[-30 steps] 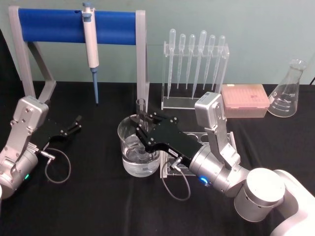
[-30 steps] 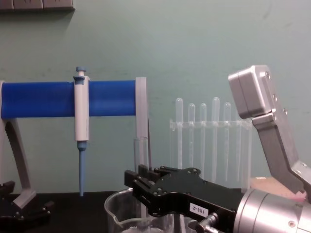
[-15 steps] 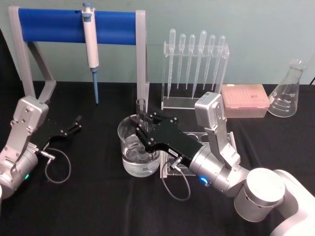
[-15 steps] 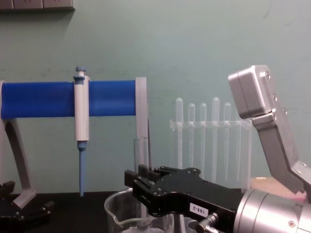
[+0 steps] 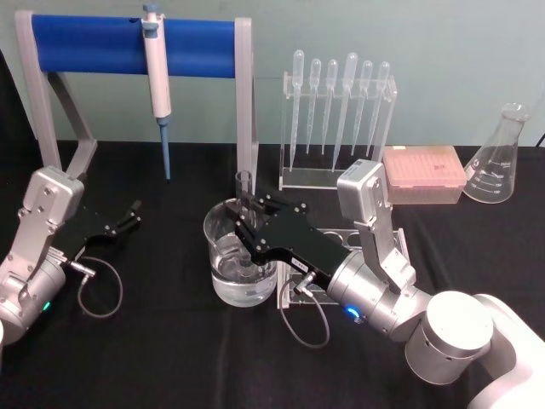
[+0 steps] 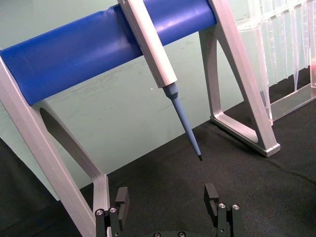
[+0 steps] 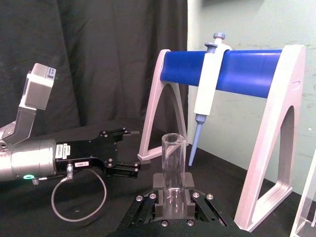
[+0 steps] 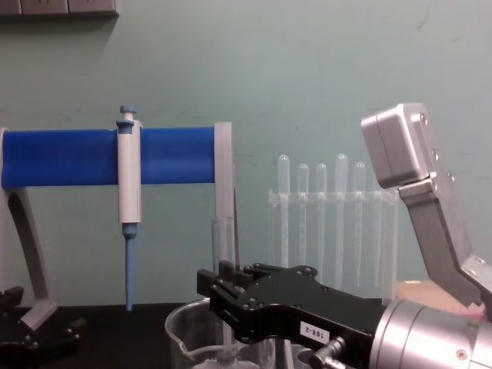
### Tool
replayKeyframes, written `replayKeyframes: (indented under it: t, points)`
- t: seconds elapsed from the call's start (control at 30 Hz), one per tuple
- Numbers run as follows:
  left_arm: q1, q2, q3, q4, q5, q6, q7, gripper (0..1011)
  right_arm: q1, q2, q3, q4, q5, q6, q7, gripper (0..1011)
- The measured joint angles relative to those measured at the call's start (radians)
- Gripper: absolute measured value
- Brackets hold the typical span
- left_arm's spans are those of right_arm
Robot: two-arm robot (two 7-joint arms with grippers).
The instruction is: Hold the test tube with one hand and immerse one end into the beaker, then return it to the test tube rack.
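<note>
The test tube (image 5: 243,189) stands upright with my right gripper (image 5: 246,220) shut on its middle. Its open rim rises above the black fingers, and its lower end reaches down inside the beaker (image 5: 223,247), which holds water. In the right wrist view the test tube (image 7: 173,163) sits clamped between the pads of my right gripper (image 7: 173,203). From the chest, the test tube (image 8: 223,250) rises behind my right gripper (image 8: 217,296), over the beaker's rim (image 8: 178,329). My left gripper (image 5: 133,213) rests open on the table to the left, its fingers (image 6: 121,200) spread with nothing between them.
A blue-barred stand (image 5: 94,43) with a hanging micropipette (image 5: 156,72) stands behind the beaker. A rack of plastic pipettes (image 5: 339,119), a pink tip box (image 5: 423,173) and a conical flask (image 5: 498,158) line the back right. A cable loop (image 5: 100,294) lies by the left arm.
</note>
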State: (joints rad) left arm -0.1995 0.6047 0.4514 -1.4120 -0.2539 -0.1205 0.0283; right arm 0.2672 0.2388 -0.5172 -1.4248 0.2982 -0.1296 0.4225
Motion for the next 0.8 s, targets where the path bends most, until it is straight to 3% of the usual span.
replayKeyframes:
  t: [0.8]
  points:
    - [0.0,0.0,0.0,0.0,0.0,0.0,0.0,1000,0.0,0.0,0.0,0.0,0.0,0.0,0.0,227]
